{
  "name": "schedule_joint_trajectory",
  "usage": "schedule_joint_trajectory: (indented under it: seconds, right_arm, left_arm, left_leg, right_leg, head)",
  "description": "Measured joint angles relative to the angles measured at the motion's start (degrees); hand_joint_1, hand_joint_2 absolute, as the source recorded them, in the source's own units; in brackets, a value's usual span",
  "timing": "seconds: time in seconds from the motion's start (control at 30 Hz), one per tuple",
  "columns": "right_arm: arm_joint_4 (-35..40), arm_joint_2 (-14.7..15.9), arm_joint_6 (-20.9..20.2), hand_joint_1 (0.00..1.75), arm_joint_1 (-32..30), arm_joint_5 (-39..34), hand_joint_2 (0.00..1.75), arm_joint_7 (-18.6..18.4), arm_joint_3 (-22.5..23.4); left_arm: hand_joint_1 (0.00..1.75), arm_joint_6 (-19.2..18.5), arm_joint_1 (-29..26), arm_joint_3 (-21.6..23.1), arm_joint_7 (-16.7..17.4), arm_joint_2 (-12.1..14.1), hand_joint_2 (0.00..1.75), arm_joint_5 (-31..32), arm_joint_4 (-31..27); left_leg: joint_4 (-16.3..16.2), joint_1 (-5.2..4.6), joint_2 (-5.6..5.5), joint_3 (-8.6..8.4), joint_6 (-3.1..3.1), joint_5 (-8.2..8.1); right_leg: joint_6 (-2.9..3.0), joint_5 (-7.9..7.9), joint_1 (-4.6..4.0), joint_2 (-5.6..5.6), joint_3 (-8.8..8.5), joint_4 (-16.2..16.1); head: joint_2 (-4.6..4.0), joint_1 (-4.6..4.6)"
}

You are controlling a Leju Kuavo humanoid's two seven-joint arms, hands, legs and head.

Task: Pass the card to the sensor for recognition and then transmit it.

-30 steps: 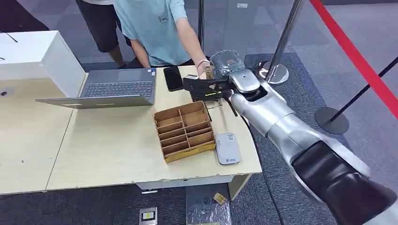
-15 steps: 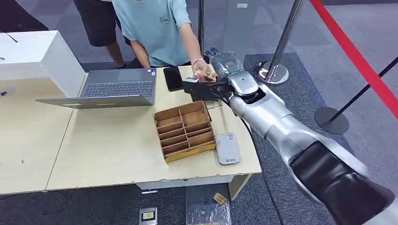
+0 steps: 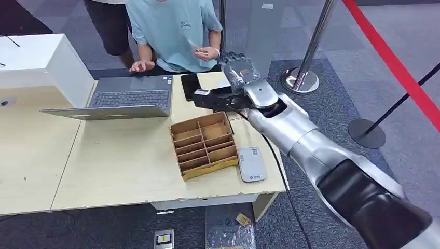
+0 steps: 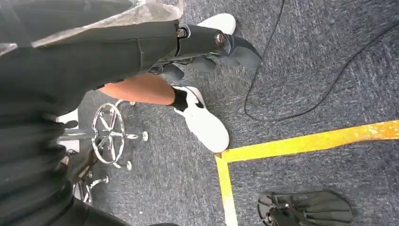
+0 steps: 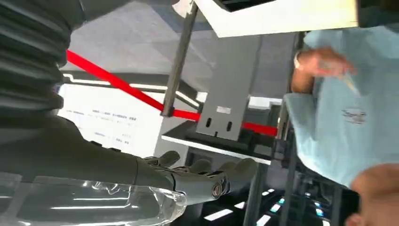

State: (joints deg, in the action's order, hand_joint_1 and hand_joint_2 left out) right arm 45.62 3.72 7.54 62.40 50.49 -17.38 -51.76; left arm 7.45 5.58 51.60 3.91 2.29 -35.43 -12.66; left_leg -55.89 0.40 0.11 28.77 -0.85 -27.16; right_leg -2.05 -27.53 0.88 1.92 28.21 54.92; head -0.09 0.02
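The card (image 3: 195, 45) sits top centre of head view, pinched in the person's hand (image 3: 206, 52) in front of the light blue shirt (image 3: 171, 31). It's a thin sliver there, seen nearly edge-on, long axis slanting from upper left down to lower right into the fingers; which face points where can't be told. In right wrist view it's a blurred pale streak (image 5: 349, 84) beside the same hand (image 5: 316, 66), upper right of frame.

Right hand (image 3: 239, 67) is centre-top of head view, above the far table edge (image 3: 207, 78), wrapped in clear plastic, fingers spread and holding nothing; wrist view shows the fingers (image 5: 235, 168) extended w/ gaps between them. Left hand (image 4: 207, 42) hangs over grey carpet (image 4: 301, 179), upper centre of its wrist view; whether it's apart or curled can't be told.

Vs 0.5 s ago: the person's hand was then at the robot's fingers, card area touching; now it's pulled back toward the chest w/ the card, and the right hand is empty. Right arm has shifted a bit to frame left. Person's other hand (image 3: 139, 66) now shows above the laptop (image 3: 124, 98).

Divided cardboard tray (image 3: 203, 145), grey sensor (image 3: 251, 165) just right of it, and black phone (image 3: 188, 83) are unchanged.
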Motion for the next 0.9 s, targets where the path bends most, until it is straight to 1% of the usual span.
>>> schedule_joint_trajectory:
  seconds: [0.23, 0.53, 0.9]
  right_arm:
    - [3.86, -0.24, -1.57, 0.0, -0.84, 0.09, 1.75, -0.35, -0.02]
    - [7.98, -0.15, -1.53, 0.0, -2.59, 0.09, 1.75, -1.07, -0.02]
    - [10.77, 0.15, -1.97, 0.0, -3.5, 0.09, 1.75, -1.07, 0.0]
  left_arm:
    - [0.0, 0.04, 0.0, 0.02, -0.59, 0.02, 1.75, -0.39, 0.0]
    - [0.0, 0.37, 0.01, 0.02, -0.57, 0.26, 1.75, -0.33, 0.0]
    - [0.0, 0.42, 0.02, 0.11, -0.52, 0.57, 1.75, -0.37, 0.0]
  left_leg:
    - [0.0, 0.0, 0.0, 0.0, 0.0, 0.0]
    - [0.0, 0.0, 0.01, 0.0, 0.0, 0.0]
    - [0.0, 0.0, 0.02, -0.01, 0.0, 0.0]
  right_leg:
    - [0.0, 0.0, 0.0, 0.0, 0.0, 0.0]
    - [0.0, 0.0, 0.0, 0.0, 0.01, 0.0]
    - [0.0, 0.0, 0.0, -0.01, 0.01, -0.01]
  head:
    - [0.0, 0.02]
    - [0.0, 0.02]
    - [0.0, 0.04]
